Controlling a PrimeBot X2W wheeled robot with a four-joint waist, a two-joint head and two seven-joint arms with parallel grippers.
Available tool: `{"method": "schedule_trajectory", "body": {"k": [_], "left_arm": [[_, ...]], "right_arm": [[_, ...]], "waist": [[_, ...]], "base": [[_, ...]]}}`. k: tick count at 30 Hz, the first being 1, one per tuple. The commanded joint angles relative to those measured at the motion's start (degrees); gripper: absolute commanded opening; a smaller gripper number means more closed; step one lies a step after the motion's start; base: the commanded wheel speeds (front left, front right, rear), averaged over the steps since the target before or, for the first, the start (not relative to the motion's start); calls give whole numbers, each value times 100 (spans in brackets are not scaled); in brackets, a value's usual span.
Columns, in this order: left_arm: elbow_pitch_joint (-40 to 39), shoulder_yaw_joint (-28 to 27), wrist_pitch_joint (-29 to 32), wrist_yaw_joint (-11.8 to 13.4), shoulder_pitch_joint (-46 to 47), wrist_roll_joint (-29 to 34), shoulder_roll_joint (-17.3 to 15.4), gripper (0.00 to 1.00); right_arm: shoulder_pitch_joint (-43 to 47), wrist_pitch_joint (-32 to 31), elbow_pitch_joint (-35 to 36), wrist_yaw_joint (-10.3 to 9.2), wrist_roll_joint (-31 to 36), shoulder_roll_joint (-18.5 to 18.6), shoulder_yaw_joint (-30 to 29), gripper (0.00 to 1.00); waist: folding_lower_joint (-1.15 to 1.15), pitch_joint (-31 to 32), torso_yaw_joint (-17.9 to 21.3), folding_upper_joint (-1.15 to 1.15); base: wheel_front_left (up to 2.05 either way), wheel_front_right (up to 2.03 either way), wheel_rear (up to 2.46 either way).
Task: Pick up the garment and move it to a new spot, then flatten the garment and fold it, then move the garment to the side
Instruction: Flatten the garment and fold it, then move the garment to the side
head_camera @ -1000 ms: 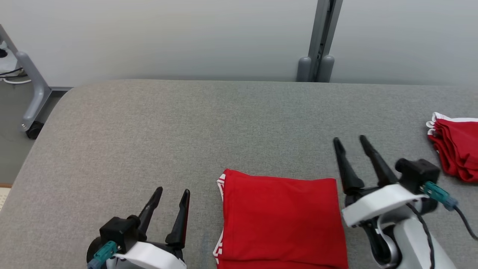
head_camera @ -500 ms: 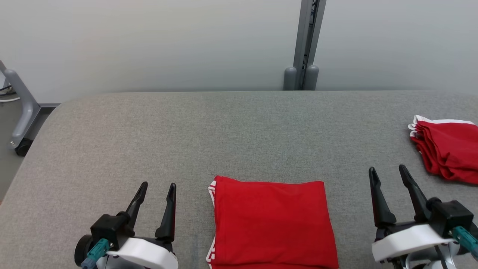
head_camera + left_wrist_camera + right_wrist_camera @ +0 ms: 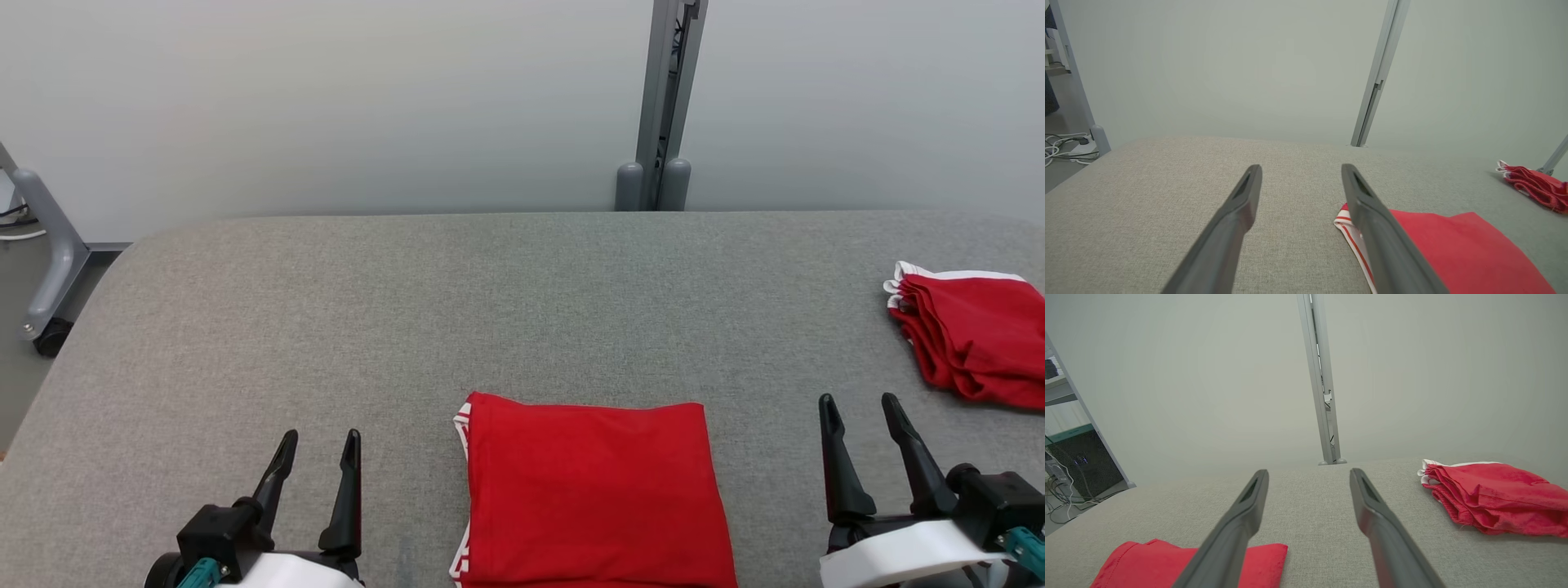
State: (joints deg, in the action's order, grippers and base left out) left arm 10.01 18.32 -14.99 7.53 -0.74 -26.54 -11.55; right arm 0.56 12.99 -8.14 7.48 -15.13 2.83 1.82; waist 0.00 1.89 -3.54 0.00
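So, folded red garment [image 3: 592,490]: flat, 6 o'clock
left gripper [image 3: 321,438]: spread, 7 o'clock
right gripper [image 3: 857,402]: spread, 5 o'clock

nothing here that i can read: no lettering, label, brand, number or sign on anything in front of me. the only marking is the white trim [image 3: 462,418] along the left edge of the folded red garment [image 3: 588,490], and that is plain striping, not writing.
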Motion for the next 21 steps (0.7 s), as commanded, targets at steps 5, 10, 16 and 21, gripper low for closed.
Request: {"method": "schedule_trajectory", "body": {"k": [5, 10, 16, 21], "left_arm": [[44, -138, -25, -123, -50, 143, 59, 100], [74, -214, -25, -195, -68, 239, 103, 100], [117, -267, -25, -265, -77, 308, 162, 100], [146, -311, -25, -306, -72, 352, 201, 100]], "right_arm": [[-43, 71, -77, 3, 59, 23, 75, 100], [-59, 70, -114, 3, 93, 22, 58, 100], [-71, 74, -136, 3, 109, 22, 59, 100], [-83, 75, -162, 3, 123, 22, 39, 100]], "waist": [[0, 23, -18, 0], [0, 30, -26, 0], [0, 27, -27, 0], [0, 27, -33, 0]], "base": [[0, 0, 0], [0, 0, 0], [0, 0, 0], [0, 0, 0]]}}
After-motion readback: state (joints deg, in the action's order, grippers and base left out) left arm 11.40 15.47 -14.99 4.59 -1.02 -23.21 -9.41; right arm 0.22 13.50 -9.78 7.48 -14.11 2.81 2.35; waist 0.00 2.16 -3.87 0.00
